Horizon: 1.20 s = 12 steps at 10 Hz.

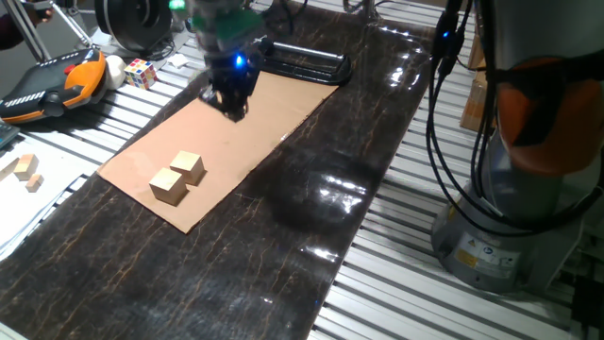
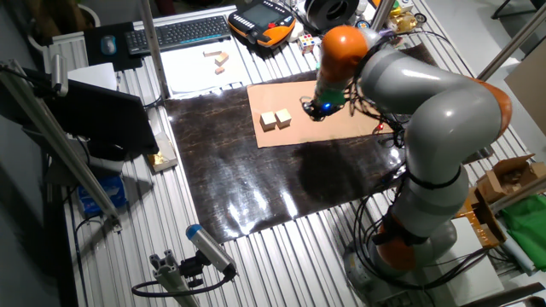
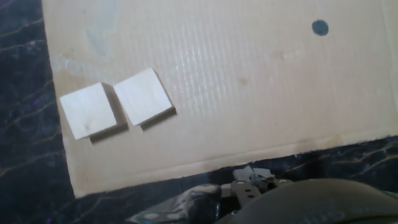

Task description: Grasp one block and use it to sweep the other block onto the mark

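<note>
Two pale square wooden blocks lay on the flat brown cardboard sheet (image 3: 249,93), close to one of its short edges: the block nearer that edge (image 3: 89,110) and its neighbour (image 3: 143,96) met at one corner, with a thin wedge of gap along their facing sides. Tiny black round mark (image 3: 319,27) sat on the same sheet, well apart from the pair, toward the opposite end. The neighbour block lay between the edge block and the mark, so judged the edge block the likelier tool and the neighbour the one to be swept. Gripper (image 1: 231,99) hung above the sheet's far portion, away from both blocks and holding nothing; finger spacing could not be read in any view. Dark marbled mat (image 1: 283,274) underlay the cardboard. Grasp not yet begun.
</note>
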Available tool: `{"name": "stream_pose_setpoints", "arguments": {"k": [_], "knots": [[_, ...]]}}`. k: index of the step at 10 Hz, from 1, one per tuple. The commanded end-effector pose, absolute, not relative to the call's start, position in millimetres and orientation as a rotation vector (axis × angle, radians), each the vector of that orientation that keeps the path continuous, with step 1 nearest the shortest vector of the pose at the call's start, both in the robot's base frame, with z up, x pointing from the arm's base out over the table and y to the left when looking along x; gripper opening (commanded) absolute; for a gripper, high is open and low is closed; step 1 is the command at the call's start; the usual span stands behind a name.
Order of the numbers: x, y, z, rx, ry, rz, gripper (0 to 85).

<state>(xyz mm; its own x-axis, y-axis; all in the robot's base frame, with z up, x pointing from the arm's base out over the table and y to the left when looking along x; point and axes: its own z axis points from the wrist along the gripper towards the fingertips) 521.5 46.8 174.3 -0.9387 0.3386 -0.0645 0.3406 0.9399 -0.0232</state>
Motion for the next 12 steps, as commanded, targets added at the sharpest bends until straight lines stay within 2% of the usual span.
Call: {"name": "stream_pose_setpoints", "arguments": {"k": [1, 6, 8, 12], "knots": [[520.9, 49.9, 170.7, 0.575, 3.025, -0.058, 0.7], [523.9, 62.8, 149.7, 0.854, 2.964, -0.061, 0.7], [526.2, 68.9, 147.4, 0.970, 2.963, -0.018, 0.7], [532.3, 80.0, 143.6, 1.052, 2.942, -0.031, 0.7]]}}
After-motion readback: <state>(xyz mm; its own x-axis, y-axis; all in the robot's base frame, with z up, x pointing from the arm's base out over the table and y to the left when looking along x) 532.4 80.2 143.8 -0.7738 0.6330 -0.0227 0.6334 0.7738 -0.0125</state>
